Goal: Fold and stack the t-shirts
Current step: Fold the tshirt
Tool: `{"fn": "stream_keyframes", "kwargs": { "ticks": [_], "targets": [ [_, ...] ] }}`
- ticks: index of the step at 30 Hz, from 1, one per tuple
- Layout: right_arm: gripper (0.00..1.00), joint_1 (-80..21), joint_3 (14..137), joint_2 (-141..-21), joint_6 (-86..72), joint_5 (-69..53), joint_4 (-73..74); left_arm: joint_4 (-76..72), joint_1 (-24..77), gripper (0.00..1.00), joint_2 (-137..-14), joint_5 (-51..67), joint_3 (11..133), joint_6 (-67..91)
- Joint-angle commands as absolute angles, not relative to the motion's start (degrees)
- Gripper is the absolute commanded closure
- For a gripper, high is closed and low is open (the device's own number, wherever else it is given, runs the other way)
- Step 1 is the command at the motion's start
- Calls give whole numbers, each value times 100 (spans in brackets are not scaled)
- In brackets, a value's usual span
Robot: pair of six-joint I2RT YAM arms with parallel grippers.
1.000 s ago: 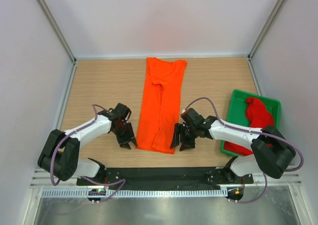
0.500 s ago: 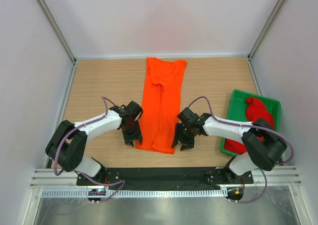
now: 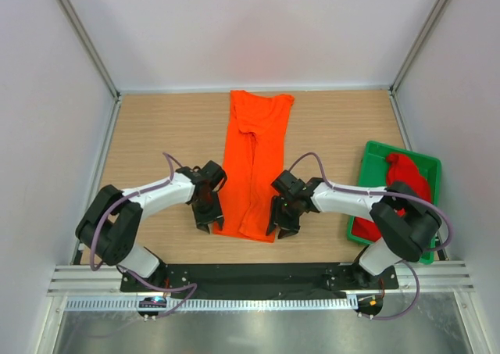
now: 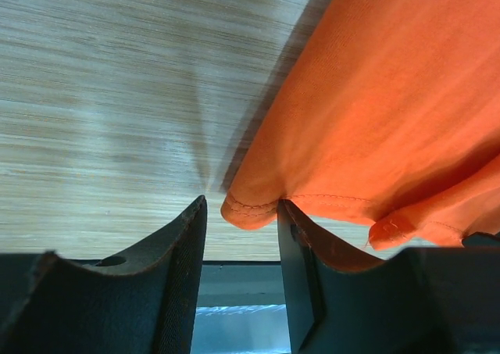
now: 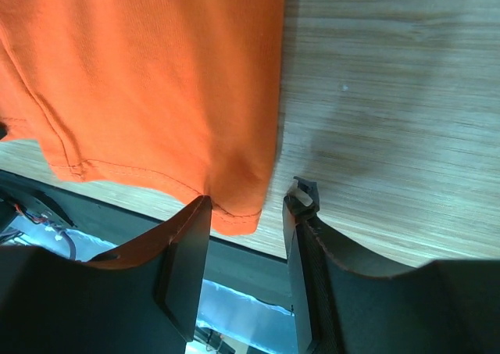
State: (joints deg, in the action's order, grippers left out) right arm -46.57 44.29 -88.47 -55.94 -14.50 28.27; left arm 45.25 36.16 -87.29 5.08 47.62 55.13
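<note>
**Wooden tabletop, both grippers at the near hem of the orange shirt**

Pale wood-grain tabletop fills the floor of a white-walled cell, with a black mounting rail along its near edge. A large bright orange cotton t-shirt lies in the middle of the table, folded lengthwise into a narrow strip. Its collar end points to the far wall and its hem lies close to the rail.

The left gripper is at the hem's left corner. In its wrist view the jaws stand partly open, with the stitched corner of the cloth lying between them. The cloth touches the right finger, and a thin sliver of table shows beside the other finger. Nothing is pinched.

The right gripper is at the hem's right corner. Its jaws are also partly open. The corner of the cloth lies just against one finger, and bare wood shows between the cloth and the other finger.

A crumpled deep red cotton t-shirt sits in a green plastic tray at the table's right side, well apart from both grippers.
</note>
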Motion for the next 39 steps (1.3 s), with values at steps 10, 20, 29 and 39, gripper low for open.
{"fn": "stream_keyframes", "kwargs": {
  "ticks": [10, 20, 29, 39],
  "targets": [
    [59, -4711, 4526, -8974, -5687, -1564, 2672, 4447, 3647, 67, -8736, 475, 4834, 5476],
    [99, -4685, 4061, -8640, -5713, -1547, 2479, 4360, 3647, 100, -8447, 510, 4580, 5511],
    [99, -4526, 3244, -7972, -5634, -1564, 2268, 3789, 3647, 100, -7718, 984, 3745, 5879],
    [99, -4517, 2716, -7664, -5721, -1968, 1802, 3384, 3779, 100, -7366, 1353, 3454, 6090]
  ]
}}
